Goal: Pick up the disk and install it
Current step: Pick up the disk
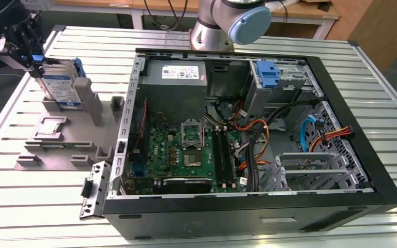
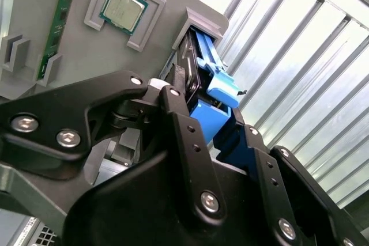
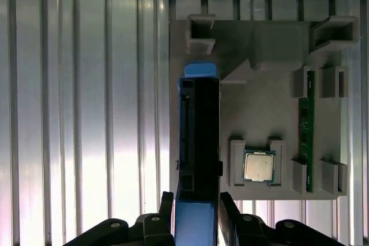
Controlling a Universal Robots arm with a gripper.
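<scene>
The disk [image 1: 62, 87] stands upright on edge at the back of a grey fixture [image 1: 60, 150], on the exterior view's left. It is a silver drive with a blue-and-white label in a blue bracket. My gripper [image 1: 31, 58] comes at it from above and is shut on the disk's upper end. In the first wrist view the disk [image 3: 199, 136] appears edge-on, dark with blue ends, and my gripper [image 3: 196, 218] has a finger on each side of it. In the second wrist view the black fingers [image 2: 180, 116] press on the blue bracket [image 2: 216, 87].
An open computer case [image 1: 364, 170] fills the exterior view's middle and right, with a blue caddy [image 1: 269, 72] and a grey power supply [image 1: 174, 77] at its back. The fixture also holds a processor chip [image 3: 259, 166] and a memory stick [image 3: 304, 142]. The arm's base [image 1: 229, 23] stands behind the case.
</scene>
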